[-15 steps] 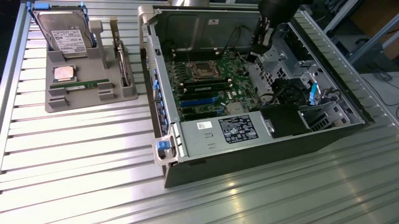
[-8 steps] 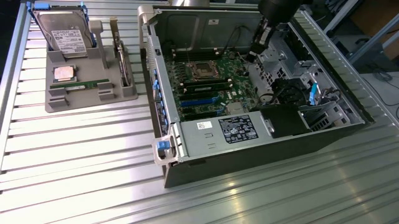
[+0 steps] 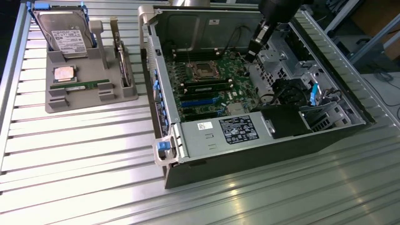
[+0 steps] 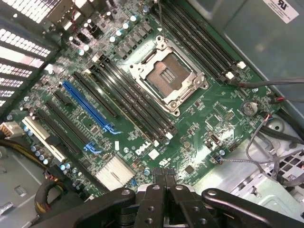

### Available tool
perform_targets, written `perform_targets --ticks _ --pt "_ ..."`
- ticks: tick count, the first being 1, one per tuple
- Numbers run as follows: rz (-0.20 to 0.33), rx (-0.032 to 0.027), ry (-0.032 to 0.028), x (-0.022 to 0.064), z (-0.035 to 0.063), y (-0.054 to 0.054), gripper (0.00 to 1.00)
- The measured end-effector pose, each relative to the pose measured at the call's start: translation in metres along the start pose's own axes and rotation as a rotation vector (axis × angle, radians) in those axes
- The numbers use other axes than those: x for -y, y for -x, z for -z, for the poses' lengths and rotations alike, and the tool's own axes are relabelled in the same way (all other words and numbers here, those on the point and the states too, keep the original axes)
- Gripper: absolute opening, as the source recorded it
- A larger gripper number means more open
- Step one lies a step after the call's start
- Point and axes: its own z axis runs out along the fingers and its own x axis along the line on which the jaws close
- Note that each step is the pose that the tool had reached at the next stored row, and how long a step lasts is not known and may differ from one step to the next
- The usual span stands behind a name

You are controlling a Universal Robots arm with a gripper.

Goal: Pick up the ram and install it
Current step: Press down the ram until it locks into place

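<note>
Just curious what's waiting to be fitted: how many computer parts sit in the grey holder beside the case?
4: the hard drive standing at the far end, the processor chip lying flat, the ram flat just nearer, the expansion card on edge nearest the case. None looks hidden.

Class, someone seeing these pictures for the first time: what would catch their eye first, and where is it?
The open computer case fills the middle of the exterior view, its green motherboard bare with an empty processor socket. The shut gripper hangs over the board, while the ram lies in the grey tray at the exterior view's left.
</note>
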Motion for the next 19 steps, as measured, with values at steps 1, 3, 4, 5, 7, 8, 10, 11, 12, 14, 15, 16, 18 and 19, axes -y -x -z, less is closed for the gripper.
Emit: perform_targets --ticks 1,3,4,5,7,8,10,11,12,14,15,16,18,19 --pt "-0.009 -0.0002 0.0006 0.0000 0.0000 0.0000 0.11" --pt "-0.029 -0.0005 0.0022 0.0000 0.0000 0.0000 0.11" --pt "-0.039 -0.0007 0.0028 0.0000 0.0000 0.0000 0.11" --pt "-0.055 -0.0009 0.0040 0.0000 0.0000 0.0000 0.11" --pt "-0.100 -0.0017 0.0072 0.0000 0.0000 0.0000 0.11" --pt "-0.109 -0.0018 0.0078 0.0000 0.0000 0.0000 0.11" --pt "-0.140 -0.0023 0.0101 0.0000 0.0000 0.0000 0.11" --pt "-0.157 -0.0026 0.0112 0.0000 0.0000 0.0000 0.11" --pt "-0.176 -0.0030 0.0126 0.0000 0.0000 0.0000 0.11" --pt "-0.216 -0.0036 0.0155 0.0000 0.0000 0.0000 0.11" --pt "-0.239 -0.0040 0.0172 0.0000 0.0000 0.0000 0.11" --pt "-0.257 -0.0043 0.0185 0.0000 0.0000 0.0000 0.11" --pt "-0.294 -0.0048 0.0211 0.0000 0.0000 0.0000 0.11" --pt "-0.319 -0.0053 0.0229 0.0000 0.0000 0.0000 0.11"
